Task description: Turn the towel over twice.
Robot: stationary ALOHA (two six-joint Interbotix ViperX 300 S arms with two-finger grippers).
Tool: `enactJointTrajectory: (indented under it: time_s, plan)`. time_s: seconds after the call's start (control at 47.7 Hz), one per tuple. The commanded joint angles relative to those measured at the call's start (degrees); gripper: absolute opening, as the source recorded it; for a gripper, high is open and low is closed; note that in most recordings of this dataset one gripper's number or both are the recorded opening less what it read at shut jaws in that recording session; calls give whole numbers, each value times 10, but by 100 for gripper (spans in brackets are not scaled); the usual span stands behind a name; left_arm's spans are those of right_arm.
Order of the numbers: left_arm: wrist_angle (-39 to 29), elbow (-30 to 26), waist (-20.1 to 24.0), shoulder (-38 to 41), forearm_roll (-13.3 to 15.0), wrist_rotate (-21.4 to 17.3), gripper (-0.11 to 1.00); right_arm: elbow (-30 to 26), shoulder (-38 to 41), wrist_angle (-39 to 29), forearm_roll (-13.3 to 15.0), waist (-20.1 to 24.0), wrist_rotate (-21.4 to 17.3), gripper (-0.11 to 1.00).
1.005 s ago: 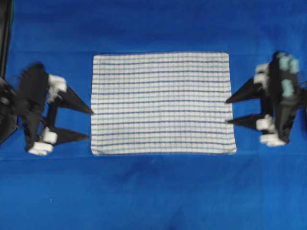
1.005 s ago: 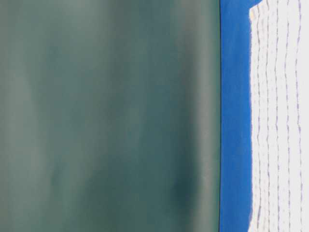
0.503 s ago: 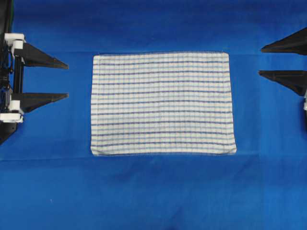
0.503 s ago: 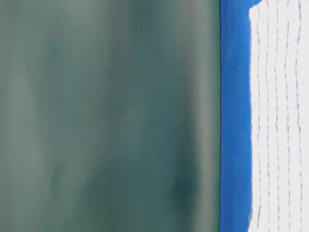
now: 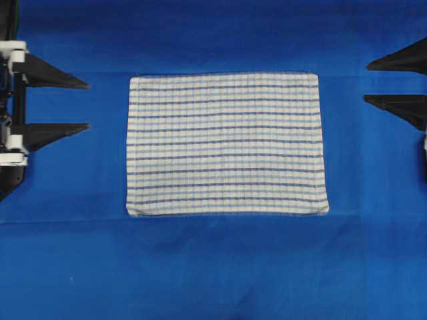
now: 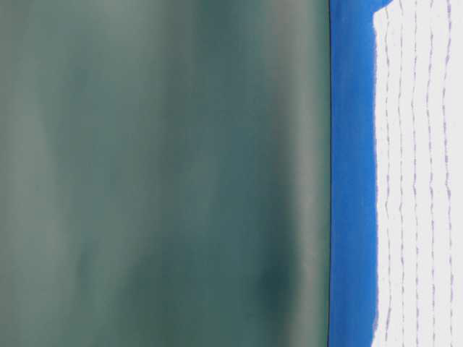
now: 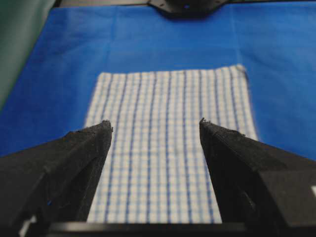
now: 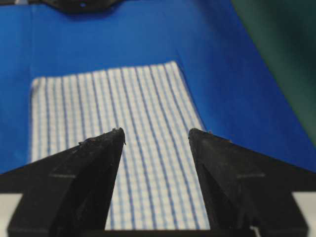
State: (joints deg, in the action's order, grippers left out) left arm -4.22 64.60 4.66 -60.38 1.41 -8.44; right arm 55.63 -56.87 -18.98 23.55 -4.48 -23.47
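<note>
The towel (image 5: 227,143), white with thin blue stripes and faint checks, lies flat and spread out in the middle of the table. Its striped face also shows in the table-level view (image 6: 419,181). My left gripper (image 5: 89,105) stands open off the towel's left edge, apart from it, with nothing between its fingers. My right gripper (image 5: 365,83) stands open off the towel's right edge near the back corner, also holding nothing. In the left wrist view the left gripper (image 7: 155,122) looks along the towel (image 7: 158,163). The right wrist view has the right gripper (image 8: 156,131) looking across the towel (image 8: 98,98).
A plain blue cloth (image 5: 213,267) covers the table all round the towel. A dark green backdrop (image 6: 159,173) stands behind the table. The opposite arm's black base (image 7: 187,6) (image 8: 81,5) sits at the far end in each wrist view.
Both grippers have drawn back outward from the towel's side edges and shifted toward the back of the table. The towel has stayed flat and still.
</note>
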Motion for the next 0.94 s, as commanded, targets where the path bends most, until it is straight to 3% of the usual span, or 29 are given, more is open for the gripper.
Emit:
enactJointTrajectory:
  time_s: [0.0, 0.23, 0.44, 0.607, 0.922]
  plan:
    - [-13, 4, 5, -31, 0, -4, 67, -1, -26, -21, 3, -2, 0, 63]
    - [-25, 64, 27, -137, -1, 5, 67, 55, -132, -25, 3, -3, 0, 62]
    - [-28, 112, 33, -183, 3, 18, 67, 135, -208, -13, 1, -26, -11, 62]
    - [-25, 137, 33, -182, 3, 40, 67, 182, -218, 25, -4, -64, -29, 61]
    - [-21, 140, 33, -184, 3, 40, 67, 182, -211, 31, -3, -67, -29, 59]
